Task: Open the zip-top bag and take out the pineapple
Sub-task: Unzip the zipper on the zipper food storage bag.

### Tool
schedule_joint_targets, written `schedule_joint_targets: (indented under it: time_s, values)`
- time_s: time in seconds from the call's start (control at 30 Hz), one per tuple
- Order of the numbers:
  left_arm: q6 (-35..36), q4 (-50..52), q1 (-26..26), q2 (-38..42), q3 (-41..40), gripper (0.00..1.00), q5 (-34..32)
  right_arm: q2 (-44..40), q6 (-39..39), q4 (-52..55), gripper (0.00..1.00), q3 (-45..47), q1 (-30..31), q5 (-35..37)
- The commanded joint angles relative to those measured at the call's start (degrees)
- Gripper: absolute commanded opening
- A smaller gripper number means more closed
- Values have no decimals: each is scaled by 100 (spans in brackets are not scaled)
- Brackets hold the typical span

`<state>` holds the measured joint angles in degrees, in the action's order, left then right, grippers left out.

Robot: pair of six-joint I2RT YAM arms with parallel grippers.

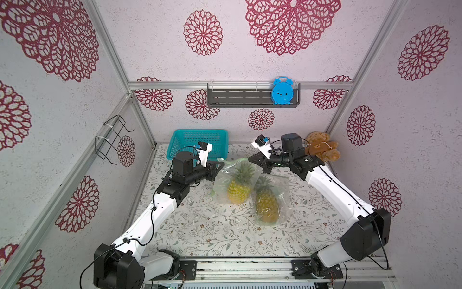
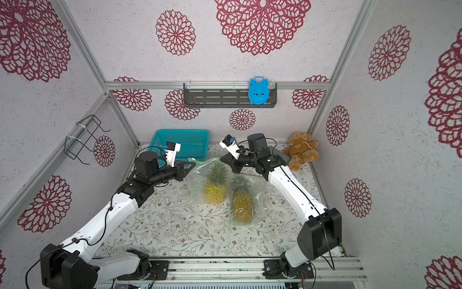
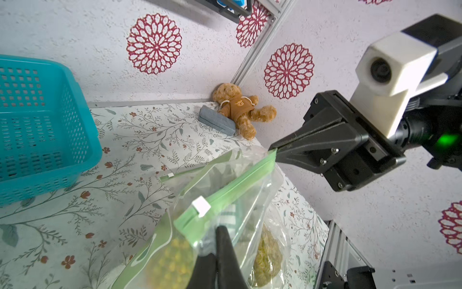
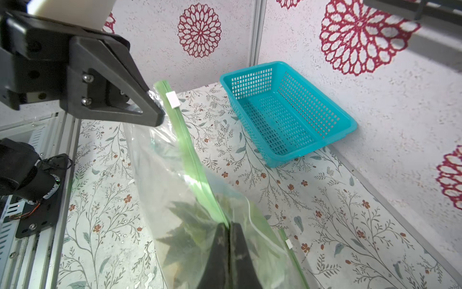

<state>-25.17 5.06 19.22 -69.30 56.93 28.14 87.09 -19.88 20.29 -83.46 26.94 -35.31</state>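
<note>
Bright, even light; perhaps slight edge distortion.

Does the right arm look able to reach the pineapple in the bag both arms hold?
Probably not: the right end effector is shut on the green zip strip, and the clear plastic bag encloses the yellow pineapple.

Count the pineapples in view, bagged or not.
2. One pineapple is in the bag pinched by the left hand and right hand; the other pineapple lies in a second bag beside it, toward the right arm. None seems hidden.

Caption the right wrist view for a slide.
Both ends of the bag pinched by left gripper and right gripper; basket beyond.
</note>
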Motion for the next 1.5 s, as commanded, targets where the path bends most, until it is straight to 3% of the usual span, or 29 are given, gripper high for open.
schedule_joint_targets:
  time_s: [0.0,0.23,0.47,0.63,1.13,1.23,1.4,1.47]
  values:
    - [-328,-821,-165,233,-311,7,-37,-130,-7,-8,0,-54,79,233]
    - [-594,-1212,-643,492,-747,26,516,-22,532,-418,0,-75,153,-33]
    - [-415,-1353,-929,625,-877,47,1084,251,695,-431,0,-349,268,-191]
    - [-113,-1244,-1004,552,-736,49,1218,344,704,-395,0,-442,314,-235]
    - [337,-817,-1141,189,-445,39,1563,449,658,-243,0,-608,321,-265]
    - [370,-792,-1140,189,-454,29,1554,483,670,-218,0,-660,321,-296]
    - [412,-720,-1140,178,-413,2,1503,506,669,-187,0,-719,337,-344]
    - [447,-655,-1140,163,-372,0,1530,502,670,-214,2,-748,355,-392]
